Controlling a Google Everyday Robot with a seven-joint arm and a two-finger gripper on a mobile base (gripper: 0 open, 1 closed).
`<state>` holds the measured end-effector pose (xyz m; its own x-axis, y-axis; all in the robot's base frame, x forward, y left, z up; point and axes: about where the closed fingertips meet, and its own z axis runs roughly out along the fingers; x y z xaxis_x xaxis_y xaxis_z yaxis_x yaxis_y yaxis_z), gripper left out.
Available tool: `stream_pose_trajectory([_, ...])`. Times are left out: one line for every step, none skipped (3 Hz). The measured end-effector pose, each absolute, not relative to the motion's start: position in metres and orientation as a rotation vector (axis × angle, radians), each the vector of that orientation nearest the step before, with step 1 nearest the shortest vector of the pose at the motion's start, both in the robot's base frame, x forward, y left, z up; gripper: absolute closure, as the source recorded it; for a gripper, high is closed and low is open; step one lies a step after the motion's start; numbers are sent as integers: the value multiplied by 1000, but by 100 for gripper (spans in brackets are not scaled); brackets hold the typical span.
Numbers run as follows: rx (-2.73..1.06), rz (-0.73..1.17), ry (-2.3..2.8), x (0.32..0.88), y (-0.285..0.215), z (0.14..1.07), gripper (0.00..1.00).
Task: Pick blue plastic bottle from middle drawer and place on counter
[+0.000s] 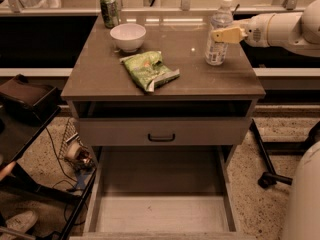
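Note:
The blue plastic bottle, clear with a white cap, stands upright on the counter near its right rear corner. My gripper reaches in from the right on a white arm and is shut around the bottle's upper body, one yellowish finger lying across its front. The bottle's base is at the counter surface. The middle drawer is pulled out wide below, showing a bare pale plank floor and grey sides.
On the counter are a green soda can at the back left, a white bowl and a green chip bag. A drawer front with a dark handle is shut. A black cart stands left, a chair base right.

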<state>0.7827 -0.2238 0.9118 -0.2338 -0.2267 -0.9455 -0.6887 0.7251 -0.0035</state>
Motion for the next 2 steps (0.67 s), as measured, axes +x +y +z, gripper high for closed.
stream_pose_trajectory([-720,509,1797,783,-224,912,82])
stream_pose_trajectory([-720,509,1797,783,-224,912,59])
